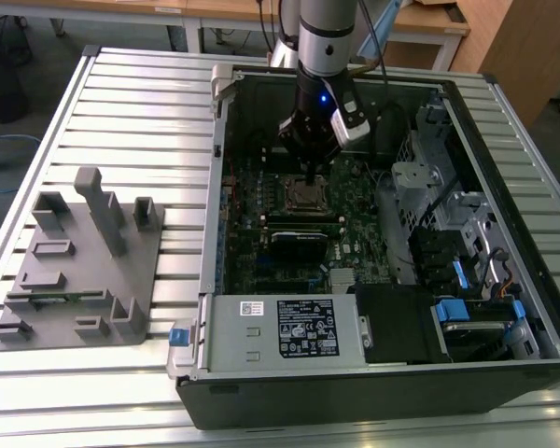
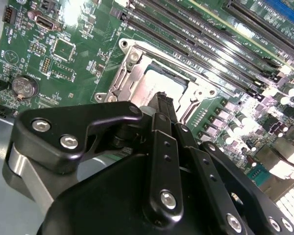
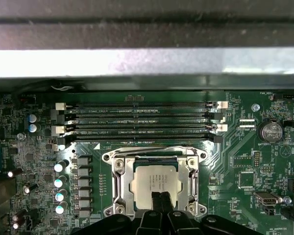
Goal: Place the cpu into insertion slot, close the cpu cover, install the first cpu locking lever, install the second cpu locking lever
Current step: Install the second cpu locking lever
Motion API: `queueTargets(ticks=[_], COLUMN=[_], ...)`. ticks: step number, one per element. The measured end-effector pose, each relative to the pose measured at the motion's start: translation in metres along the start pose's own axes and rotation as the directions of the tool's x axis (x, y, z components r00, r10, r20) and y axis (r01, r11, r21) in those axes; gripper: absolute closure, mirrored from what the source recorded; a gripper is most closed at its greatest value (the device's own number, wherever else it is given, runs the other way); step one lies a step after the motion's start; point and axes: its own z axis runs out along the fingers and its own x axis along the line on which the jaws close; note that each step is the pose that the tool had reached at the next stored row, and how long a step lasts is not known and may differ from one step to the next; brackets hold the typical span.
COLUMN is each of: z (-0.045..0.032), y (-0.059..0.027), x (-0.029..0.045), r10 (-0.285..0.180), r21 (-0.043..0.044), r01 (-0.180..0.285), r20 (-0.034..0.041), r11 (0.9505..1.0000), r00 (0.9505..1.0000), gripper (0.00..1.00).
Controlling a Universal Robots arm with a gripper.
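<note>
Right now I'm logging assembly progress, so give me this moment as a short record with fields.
cpu: seated in the insertion slot
cpu cover: down, framing the chip
claw: fingers together, tips over the chip's edge, holding nothing visible
memory slots: beside the socket
gray fixture tray: on the table, exterior view's left

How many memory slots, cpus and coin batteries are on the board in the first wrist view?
memory slots: 4
cpu: 1
coin battery: 1
Total: 6
</note>
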Motion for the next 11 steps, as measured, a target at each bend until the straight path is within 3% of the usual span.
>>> queueTargets(ticks=[11], z=[-0.0077], y=[-0.0004], x=[-0.0004], r10=[0.0], r21=[-0.0001], r01=[0.0], r20=[0.0001], r11=[1.0], r00=[1.0], gripper=[0.89])
